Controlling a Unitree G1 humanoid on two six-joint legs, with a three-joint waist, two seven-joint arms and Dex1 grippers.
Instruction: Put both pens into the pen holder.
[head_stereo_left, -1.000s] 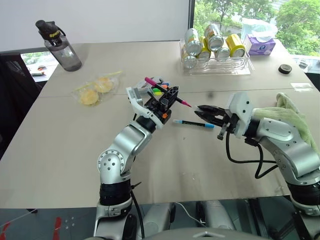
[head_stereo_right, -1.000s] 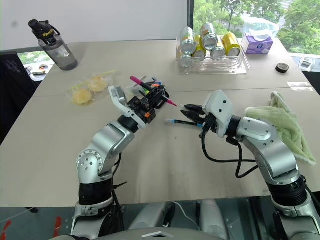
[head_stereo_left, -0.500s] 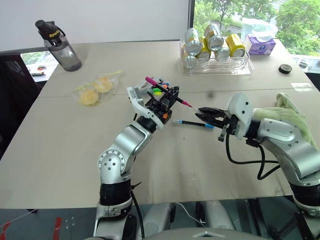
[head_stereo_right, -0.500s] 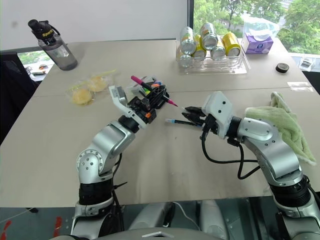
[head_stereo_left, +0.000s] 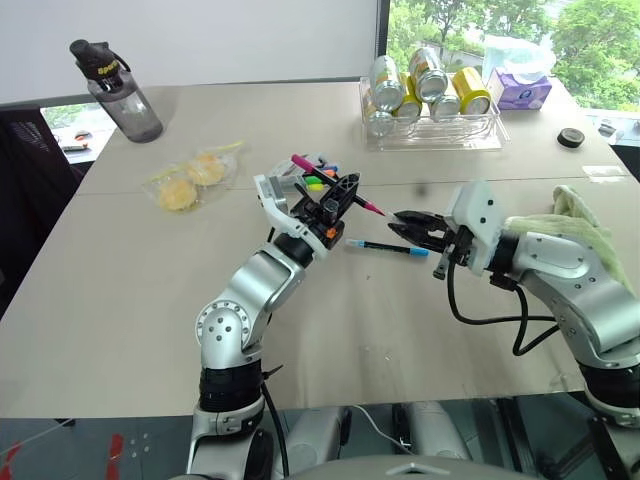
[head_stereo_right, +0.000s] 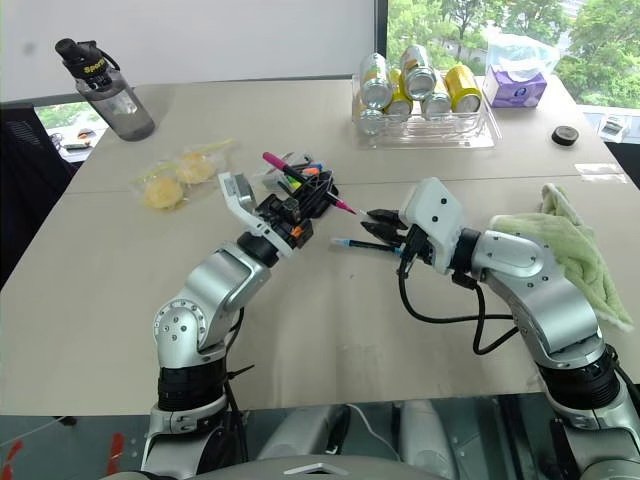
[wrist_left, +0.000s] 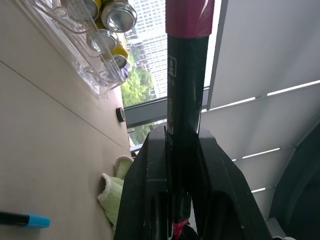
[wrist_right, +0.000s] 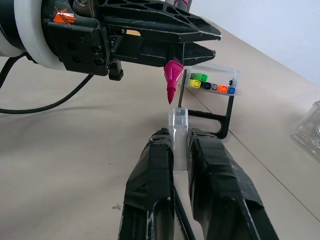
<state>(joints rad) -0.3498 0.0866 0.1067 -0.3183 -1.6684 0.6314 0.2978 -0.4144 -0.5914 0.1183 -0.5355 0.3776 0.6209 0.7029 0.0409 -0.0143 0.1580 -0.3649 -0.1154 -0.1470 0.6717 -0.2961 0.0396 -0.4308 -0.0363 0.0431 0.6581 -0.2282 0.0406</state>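
Note:
My left gripper (head_stereo_left: 336, 197) is raised over the table and shut on the black pen with the magenta end (head_stereo_left: 300, 162). Its pink tip (wrist_right: 171, 83) points toward my right gripper (head_stereo_left: 399, 222). The right gripper is shut with a small clear piece (wrist_right: 179, 131) between its fingers, a short way from that tip. The light-blue-tipped pen (head_stereo_left: 388, 247) lies flat on the table just below the right gripper's fingers. The pen holder (wrist_right: 216, 84), with coloured markers in its clear part and a black loop stand, sits behind the left gripper, partly hidden by it.
A clear tray of cans (head_stereo_left: 432, 132) stands at the back right, with a purple tissue box (head_stereo_left: 518, 92) beside it. A green cloth (head_stereo_left: 590, 232) lies by the right arm. A bottle (head_stereo_left: 118, 92) and a bag of yellow snacks (head_stereo_left: 192, 177) are at the left.

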